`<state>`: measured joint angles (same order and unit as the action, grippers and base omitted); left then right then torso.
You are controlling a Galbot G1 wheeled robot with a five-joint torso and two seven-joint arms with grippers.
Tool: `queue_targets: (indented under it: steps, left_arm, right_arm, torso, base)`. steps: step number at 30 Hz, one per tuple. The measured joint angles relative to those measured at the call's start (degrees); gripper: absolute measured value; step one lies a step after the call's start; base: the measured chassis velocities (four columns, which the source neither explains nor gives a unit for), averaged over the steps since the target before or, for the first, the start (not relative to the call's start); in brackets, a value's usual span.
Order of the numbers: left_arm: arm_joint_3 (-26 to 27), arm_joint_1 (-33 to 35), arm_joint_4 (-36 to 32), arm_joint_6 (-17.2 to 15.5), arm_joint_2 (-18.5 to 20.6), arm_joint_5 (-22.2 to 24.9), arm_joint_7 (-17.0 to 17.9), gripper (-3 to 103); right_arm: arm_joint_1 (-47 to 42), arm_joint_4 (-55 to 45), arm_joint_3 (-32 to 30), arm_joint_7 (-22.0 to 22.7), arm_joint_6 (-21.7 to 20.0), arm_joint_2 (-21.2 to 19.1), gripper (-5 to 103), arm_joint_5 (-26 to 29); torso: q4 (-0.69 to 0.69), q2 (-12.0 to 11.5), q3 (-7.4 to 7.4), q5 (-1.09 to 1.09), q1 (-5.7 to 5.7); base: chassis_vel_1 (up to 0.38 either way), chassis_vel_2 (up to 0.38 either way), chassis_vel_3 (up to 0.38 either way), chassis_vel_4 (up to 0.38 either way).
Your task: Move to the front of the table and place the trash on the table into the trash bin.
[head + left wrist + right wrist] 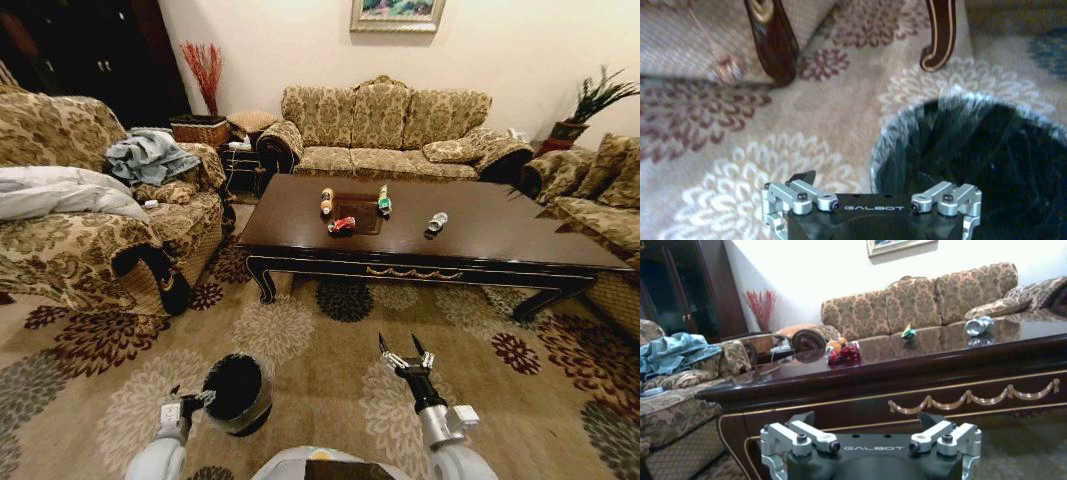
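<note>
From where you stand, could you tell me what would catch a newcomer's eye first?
The glossy dark coffee table ahead, with four pieces of trash near its middle: a tan bottle, a green tube, a red can and a silver-white can. On the flowered carpet close by, the black trash bin sits at the left gripper; the right gripper hangs open.

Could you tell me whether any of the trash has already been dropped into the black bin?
No: in the head view the tan bottle, green tube, red can and silver-white can all lie on the table, away from the bin.
</note>
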<state>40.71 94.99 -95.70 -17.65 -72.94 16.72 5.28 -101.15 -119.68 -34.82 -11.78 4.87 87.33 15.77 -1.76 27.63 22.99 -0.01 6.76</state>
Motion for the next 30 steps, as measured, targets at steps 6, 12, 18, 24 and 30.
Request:
queue_targets:
  steps: [6, 12, 18, 24, 30]
  left_arm:
    - [-1.17, -3.35, 6.01, 2.15, 0.87, -0.33, -0.3, 100]
    - [-1.55, -8.07, 13.53, 4.46, 1.34, -0.53, 0.23, 100]
    - [-1.26, -9.28, 16.15, 5.06, 1.78, 0.62, -0.65, 93]
    - [-1.43, -8.2, 15.8, 4.49, 1.77, 1.32, -1.1, 66]
    - [-1.66, -6.07, 12.2, 1.48, 2.3, 1.11, -2.03, 50]
  right_arm:
    - [-0.09, 0.11, -0.06, 0.14, 0.14, 0.1, 100, -0.16]
    - [-0.13, 0.37, 0.06, 0.19, 0.28, 0.05, 100, -0.55]
    - [-0.43, 0.36, 0.04, 0.05, 0.38, 0.12, 100, -0.62]
    - [-0.53, 0.53, 0.11, 0.05, 0.83, 0.48, 100, -0.83]
    - [-0.23, 0.79, 0.33, 0.04, 1.16, 0.5, 100, -0.88]
  torso:
    - [-0.01, 0.14, 0.08, 0.01, 0.05]
    - [-0.02, 0.29, 0.15, 0.12, 0.11]
    - [0.0, 0.37, 0.17, 0.13, 0.12]
    - [-0.02, 0.39, 0.25, -0.12, 0.18]
    - [0.0, 0.43, 0.27, -0.04, 0.19]
  base:
    - [0.0, 0.0, 0.0, 0.0]
    - [0.0, 0.0, 0.0, 0.0]
    - [0.0, 0.0, 0.0, 0.0]
    - [0.0, 0.0, 0.0, 0.0]
    - [0.0, 0.0, 0.0, 0.0]
